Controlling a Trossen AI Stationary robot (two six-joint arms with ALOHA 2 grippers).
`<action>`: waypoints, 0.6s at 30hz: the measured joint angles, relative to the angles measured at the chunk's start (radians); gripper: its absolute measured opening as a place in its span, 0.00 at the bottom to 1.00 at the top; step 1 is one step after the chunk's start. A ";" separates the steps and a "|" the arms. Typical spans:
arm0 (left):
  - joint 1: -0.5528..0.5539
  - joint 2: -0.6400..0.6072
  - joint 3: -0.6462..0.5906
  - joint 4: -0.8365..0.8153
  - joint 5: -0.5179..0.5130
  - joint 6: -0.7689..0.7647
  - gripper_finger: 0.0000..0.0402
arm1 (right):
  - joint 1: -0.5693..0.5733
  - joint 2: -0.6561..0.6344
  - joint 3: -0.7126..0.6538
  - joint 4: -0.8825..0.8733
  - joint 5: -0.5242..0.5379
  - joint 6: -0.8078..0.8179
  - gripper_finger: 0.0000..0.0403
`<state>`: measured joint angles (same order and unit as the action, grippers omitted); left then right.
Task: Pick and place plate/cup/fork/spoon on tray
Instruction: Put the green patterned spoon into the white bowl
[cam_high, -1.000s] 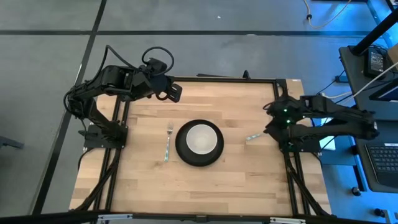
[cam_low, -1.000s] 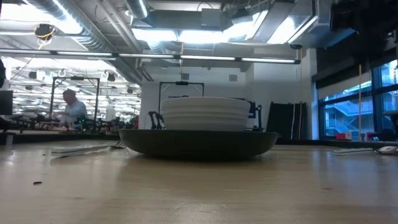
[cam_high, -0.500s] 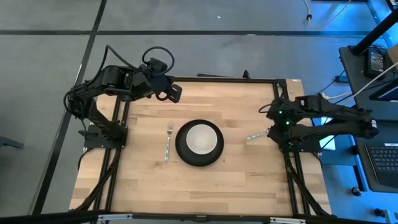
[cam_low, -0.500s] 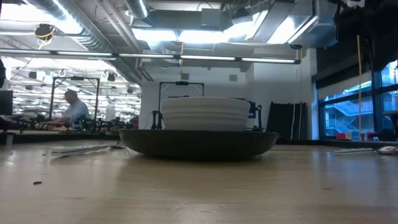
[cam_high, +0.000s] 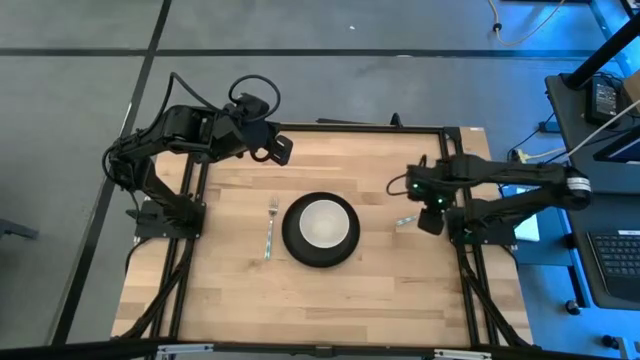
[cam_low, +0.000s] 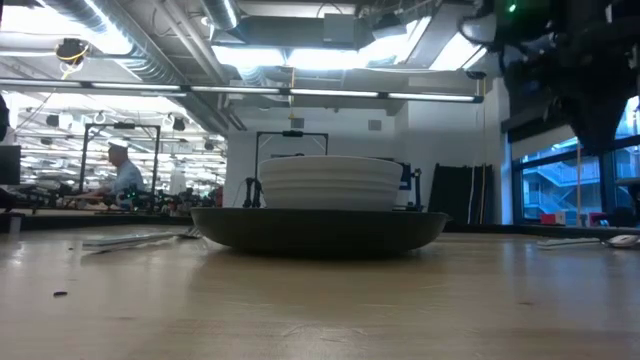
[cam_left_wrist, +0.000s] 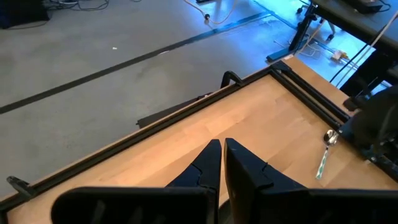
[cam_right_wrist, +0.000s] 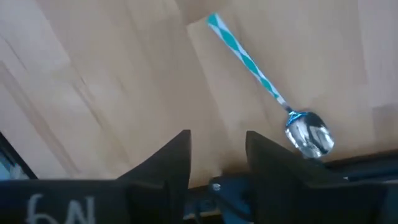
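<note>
The black plate lies flat at the table's middle, and the white cup stands on it; both also show in the low view, plate and cup. The fork lies on the table left of the plate. The spoon, with a teal-and-white striped handle and a shiny bowl, lies flat right of the plate. My right gripper hangs open above the table just beside the spoon, touching nothing. My left gripper is shut and empty over the far left edge.
Black frame rails run along the table's far, left and right edges. Bare wood lies near the front edge. In the low view the right arm hangs at the upper right. A person sits far off in the room.
My right gripper has turned and come lower over the table beside the spoon, and the arm has come into the low view. The spoon, fork, plate and cup have stayed where they were.
</note>
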<state>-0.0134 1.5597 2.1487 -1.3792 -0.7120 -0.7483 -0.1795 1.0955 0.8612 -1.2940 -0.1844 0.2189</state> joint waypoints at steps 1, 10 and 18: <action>-0.002 0.000 0.000 0.000 0.000 0.000 0.03 | 0.000 0.022 0.000 0.002 0.000 -0.026 0.38; -0.008 0.000 0.000 -0.009 0.000 0.000 0.03 | 0.000 0.154 0.000 0.141 -0.001 -0.096 0.38; -0.008 0.000 0.000 -0.038 0.000 0.000 0.03 | 0.000 0.254 -0.015 0.156 -0.002 -0.095 0.38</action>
<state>-0.0212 1.5597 2.1487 -1.4172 -0.7120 -0.7486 -0.1791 1.3500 0.8459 -1.1384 -0.1867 0.1234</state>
